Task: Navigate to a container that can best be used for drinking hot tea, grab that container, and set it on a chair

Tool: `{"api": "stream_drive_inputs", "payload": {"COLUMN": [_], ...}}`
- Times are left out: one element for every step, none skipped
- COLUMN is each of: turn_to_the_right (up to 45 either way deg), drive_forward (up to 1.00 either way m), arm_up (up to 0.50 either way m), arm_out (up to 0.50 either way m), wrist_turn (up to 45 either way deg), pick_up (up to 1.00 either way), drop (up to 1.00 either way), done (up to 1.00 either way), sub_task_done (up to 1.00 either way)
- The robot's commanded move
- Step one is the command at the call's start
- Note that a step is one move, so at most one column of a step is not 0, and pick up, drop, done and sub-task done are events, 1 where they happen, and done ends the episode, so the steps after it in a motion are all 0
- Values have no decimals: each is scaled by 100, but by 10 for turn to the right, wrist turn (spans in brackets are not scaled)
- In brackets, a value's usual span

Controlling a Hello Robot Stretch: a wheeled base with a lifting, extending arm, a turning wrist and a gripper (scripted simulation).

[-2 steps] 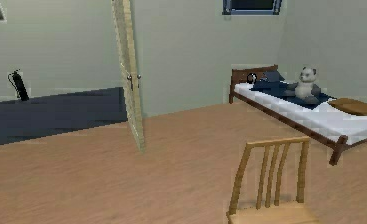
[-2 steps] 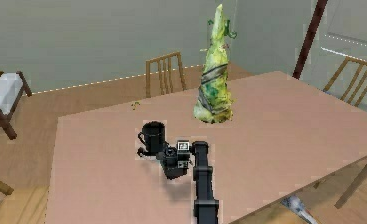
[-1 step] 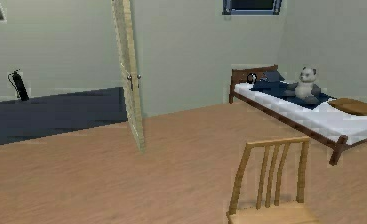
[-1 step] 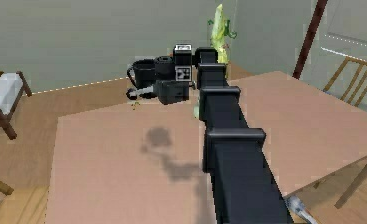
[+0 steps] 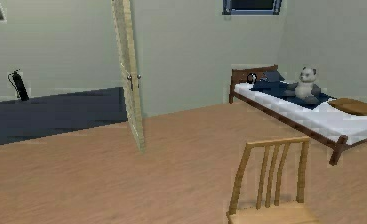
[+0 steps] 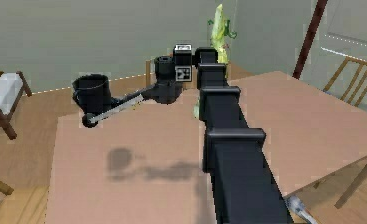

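Dark mug (image 6: 91, 88) hanging at the far end of the gripper (image 6: 95, 118), clear of the table (image 6: 101, 195): we read it as held; how the fingers (image 6: 119, 108) are set we cannot tell. We judge it light, rigid, smooth, breakable; best taken by wall or rim.

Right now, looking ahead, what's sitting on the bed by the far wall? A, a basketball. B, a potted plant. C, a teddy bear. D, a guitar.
C: a pale teddy bear sits upright on the bed, on the dark cover near its head end.
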Motion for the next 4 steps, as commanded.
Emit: {"api": "stream_drive_inputs", "payload": {"turn_to_the_right": [0, 0, 0, -330], "drive_forward": [0, 0, 0, 0], "arm_up": [0, 0, 0, 0], "arm_out": [0, 0, -28, 0], "wrist_turn": [-450, -150, 0, 0], "pick_up": [0, 0, 0, 0], "drop": [0, 0, 0, 0], "done": [0, 0, 0, 0], "sub_task_done": [0, 0, 0, 0]}}
